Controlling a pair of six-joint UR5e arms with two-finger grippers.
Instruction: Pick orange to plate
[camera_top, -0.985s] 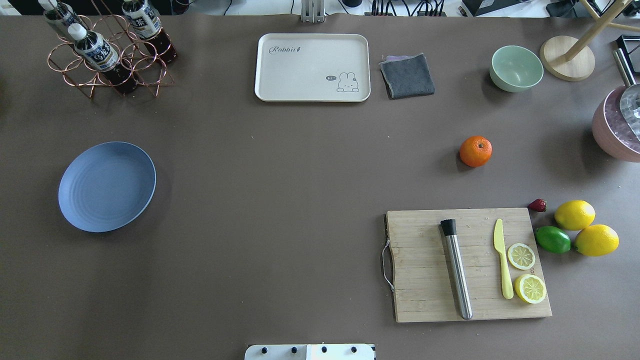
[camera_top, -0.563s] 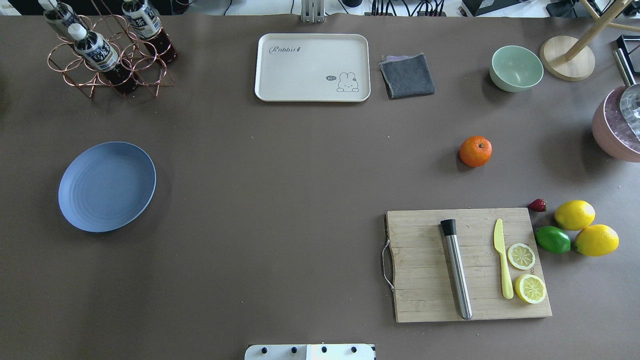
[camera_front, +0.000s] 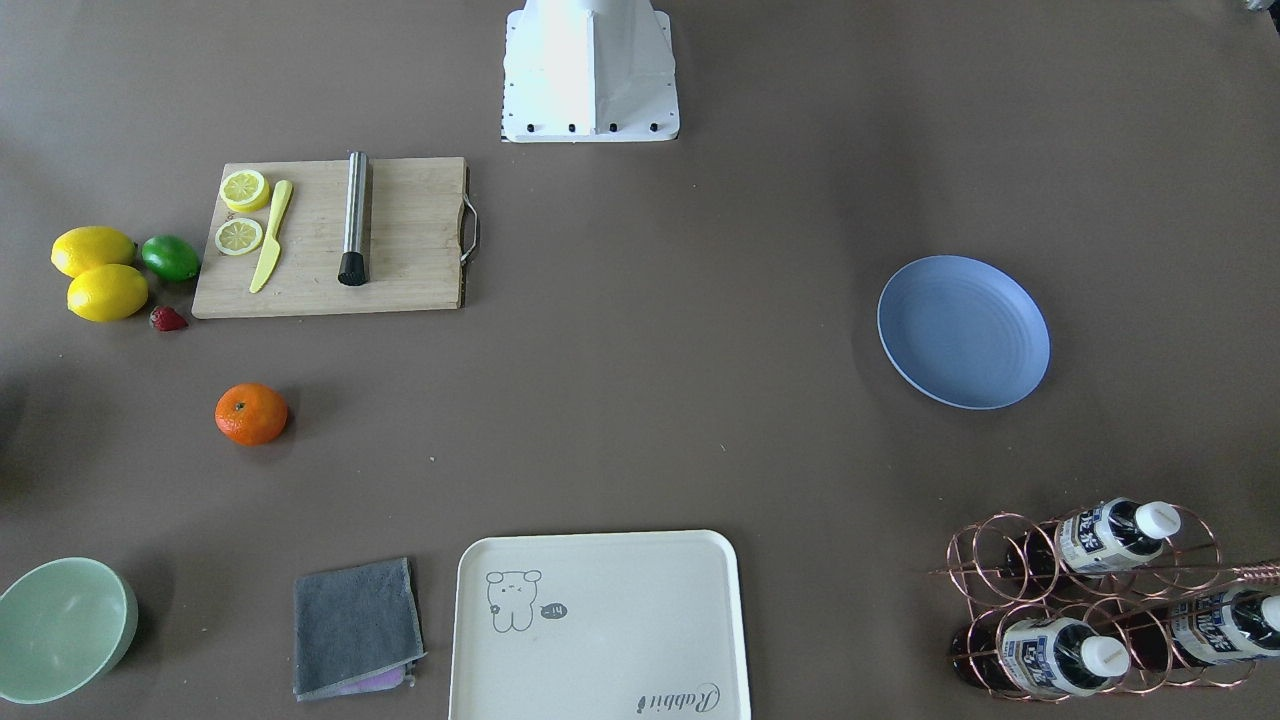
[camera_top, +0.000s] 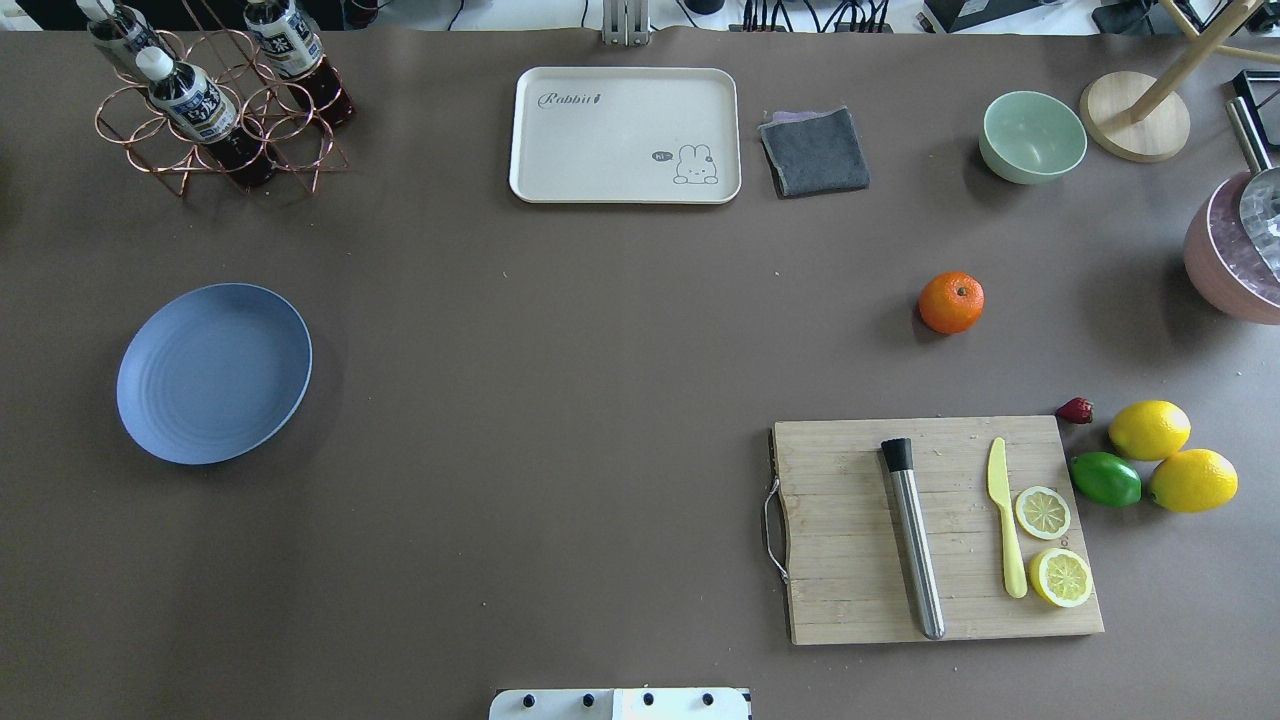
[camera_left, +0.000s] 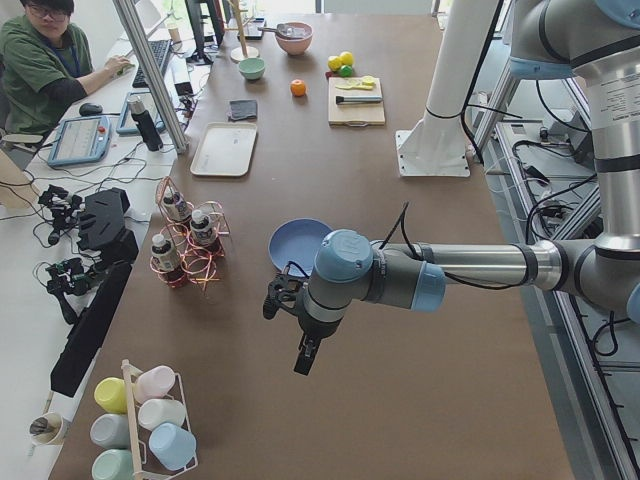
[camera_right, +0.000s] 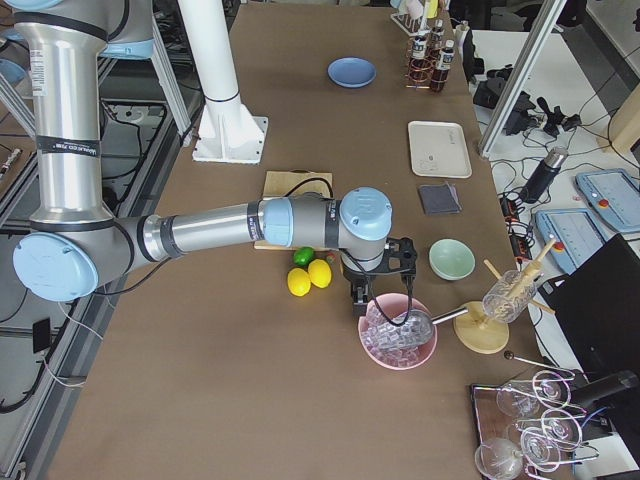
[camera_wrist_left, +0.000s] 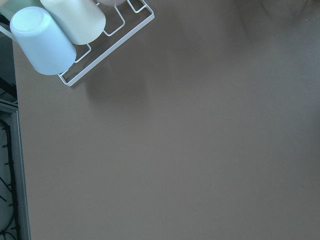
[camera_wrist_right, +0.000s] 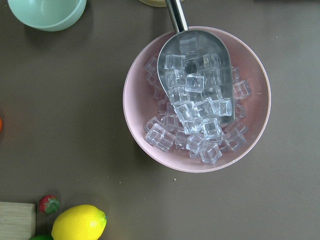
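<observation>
**No movement on the table; pick not yet begun**

Finding: over the last second the overhead view shows no change. Every item sits where it did, and neither arm enters that view. In my judgement the task stands at its very start, with the approach to the fruit yet to come.

Nearest the robot's base, the cutting board (camera_top: 850, 540) lies on the right half, with two lemons (camera_top: 1149, 429) and a lime (camera_top: 1105, 479) just beside its right edge. Beyond the board and apart from it, the orange (camera_top: 951, 302) sits alone on bare table, stem dot up and untouched. The plate (camera_top: 214, 373) lies well apart from it on the left half, with nothing on it.

The right gripper (camera_right: 385, 298) hangs over the pink bowl (camera_wrist_right: 132, 107) of ice at the table's right end. It shows only in a side view, so I cannot tell how far apart its jaws stand, but it holds nothing. A thin orange sliver at the left edge of its wrist picture is possibly the fruit. The left gripper (camera_left: 303, 352) hangs past the plate toward the cup rack (camera_wrist_left: 115, 30), and how far it is open likewise cannot be told, though it too is empty.

Farthest, the tray (camera_top: 620, 140) and green bowl (camera_top: 1000, 160) line the far edge.

The right arm is the closer to the orange, and a long carry across to the plate would follow.
</observation>
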